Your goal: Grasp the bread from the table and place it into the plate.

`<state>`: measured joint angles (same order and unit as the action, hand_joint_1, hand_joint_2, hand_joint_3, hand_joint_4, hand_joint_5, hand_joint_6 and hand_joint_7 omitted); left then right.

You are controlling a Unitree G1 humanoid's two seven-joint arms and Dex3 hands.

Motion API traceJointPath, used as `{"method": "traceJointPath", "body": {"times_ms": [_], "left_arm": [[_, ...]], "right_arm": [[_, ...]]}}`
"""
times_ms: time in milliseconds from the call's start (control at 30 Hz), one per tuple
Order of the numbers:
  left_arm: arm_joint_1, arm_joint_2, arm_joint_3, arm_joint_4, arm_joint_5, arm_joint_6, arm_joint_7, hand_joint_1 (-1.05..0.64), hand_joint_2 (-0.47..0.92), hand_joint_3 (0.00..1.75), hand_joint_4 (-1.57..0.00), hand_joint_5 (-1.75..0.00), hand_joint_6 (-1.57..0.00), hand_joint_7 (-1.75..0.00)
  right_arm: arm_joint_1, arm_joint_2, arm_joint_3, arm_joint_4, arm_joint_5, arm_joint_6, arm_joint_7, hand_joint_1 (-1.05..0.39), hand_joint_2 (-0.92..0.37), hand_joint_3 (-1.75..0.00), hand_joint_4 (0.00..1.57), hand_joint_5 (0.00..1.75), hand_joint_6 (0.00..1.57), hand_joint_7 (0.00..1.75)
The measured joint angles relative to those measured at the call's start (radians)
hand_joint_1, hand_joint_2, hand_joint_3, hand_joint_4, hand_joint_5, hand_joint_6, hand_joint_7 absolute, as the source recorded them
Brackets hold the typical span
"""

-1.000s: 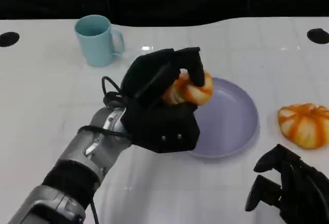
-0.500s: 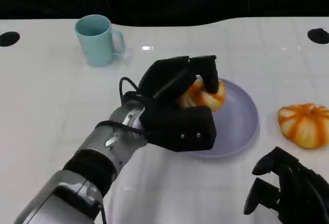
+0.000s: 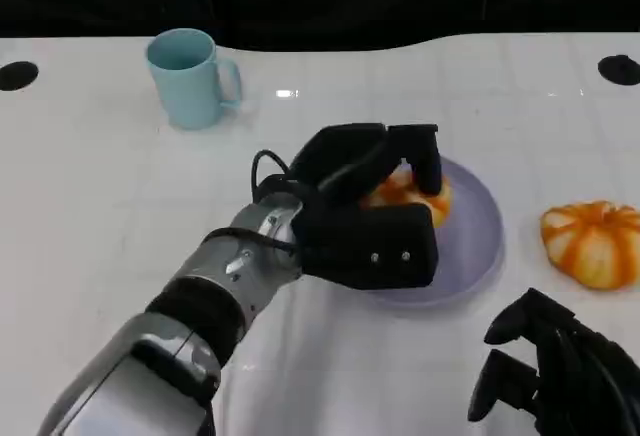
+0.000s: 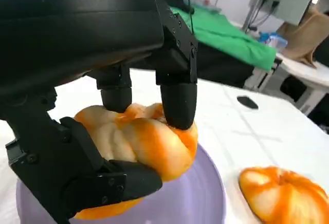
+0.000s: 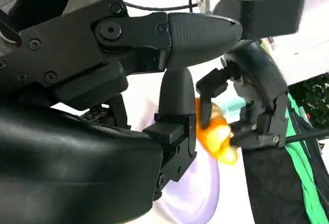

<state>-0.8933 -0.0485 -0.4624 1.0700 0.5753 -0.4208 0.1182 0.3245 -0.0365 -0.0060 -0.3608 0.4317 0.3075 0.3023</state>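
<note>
My left hand (image 3: 365, 211) holds an orange-and-cream bread roll (image 3: 410, 194) over the left part of the lilac plate (image 3: 470, 246). In the left wrist view the fingers (image 4: 175, 100) press on the roll (image 4: 139, 144) from above and below, just over the plate's surface (image 4: 205, 198). A second bread (image 3: 593, 244) lies on the table right of the plate, also seen in the left wrist view (image 4: 280, 196). My right hand (image 3: 560, 376) hovers above the table at the near right with its fingers apart, holding nothing. The right wrist view shows the held roll (image 5: 218, 134) and the plate (image 5: 198, 193) beyond its own fingers.
A light blue mug (image 3: 190, 78) stands at the back left of the white table (image 3: 100, 196). Two dark round holes (image 3: 618, 69) mark the table's far corners. A black backdrop runs behind the far edge.
My left arm has carried the roll to the right and lower, from beside the plate's left rim to over the plate. The right hand has barely shifted.
</note>
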Motion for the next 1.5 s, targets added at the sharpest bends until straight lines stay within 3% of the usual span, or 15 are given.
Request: {"method": "traceJointPath", "body": {"times_ms": [100, 200, 267, 367, 467, 1000, 1400, 1500], "left_arm": [[-0.005, 0.006, -0.007, 0.000, 0.002, 0.001, -0.062, -0.54, 0.92, 0.31, -0.18, -0.55, -0.34, -0.07], [-0.011, 0.017, -0.017, -0.001, 0.011, 0.006, -0.087, -0.71, 0.92, 0.33, -0.03, -0.42, -0.23, -0.01], [-0.012, 0.024, -0.023, -0.008, 0.011, 0.010, -0.104, -0.75, 0.92, 0.34, -0.01, -0.38, -0.21, -0.01], [-0.012, 0.031, -0.028, -0.023, 0.011, 0.018, -0.128, -0.87, 0.92, 0.40, 0.00, -0.12, -0.11, -0.01], [-0.014, 0.038, -0.034, -0.031, 0.011, 0.030, -0.161, -0.92, 0.92, 0.43, 0.00, -0.07, -0.09, 0.00], [0.066, 0.126, 0.003, -0.221, -0.061, 0.039, -0.305, -0.91, 0.92, 0.43, -0.06, -0.12, -0.14, -0.02], [0.245, 0.135, 0.195, -0.426, -0.429, 0.080, -0.544, -0.86, 0.92, 0.37, -0.11, -0.23, -0.20, -0.04], [0.293, 0.136, 0.240, -0.478, -0.525, 0.094, -0.603, -0.87, 0.92, 0.38, -0.07, -0.38, -0.24, -0.04]], "right_arm": [[0.002, 0.000, 0.000, -0.003, 0.000, 0.000, -0.002, -0.52, -0.92, -0.46, 0.61, 1.75, 0.41, 1.64], [0.003, 0.000, 0.002, -0.004, 0.000, 0.000, -0.003, -0.52, -0.92, -0.45, 0.61, 1.75, 0.41, 1.64], [0.003, 0.000, 0.003, -0.004, 0.000, 0.000, -0.003, -0.52, -0.92, -0.45, 0.61, 1.75, 0.41, 1.64], [0.003, 0.000, 0.003, -0.004, 0.000, 0.000, -0.003, -0.52, -0.92, -0.45, 0.61, 1.75, 0.41, 1.65], [0.003, 0.000, 0.003, -0.004, 0.000, -0.001, -0.003, -0.52, -0.92, -0.45, 0.61, 1.75, 0.42, 1.65], [0.001, 0.000, 0.001, -0.004, 0.011, -0.001, -0.001, -0.52, -0.92, -0.45, 0.62, 1.75, 0.41, 1.65], [0.003, 0.000, -0.001, -0.005, 0.017, -0.001, -0.001, -0.51, -0.92, -0.46, 0.61, 1.75, 0.40, 1.64], [0.003, -0.001, -0.001, -0.006, 0.017, 0.000, -0.001, -0.51, -0.92, -0.47, 0.61, 1.75, 0.40, 1.65]]}}
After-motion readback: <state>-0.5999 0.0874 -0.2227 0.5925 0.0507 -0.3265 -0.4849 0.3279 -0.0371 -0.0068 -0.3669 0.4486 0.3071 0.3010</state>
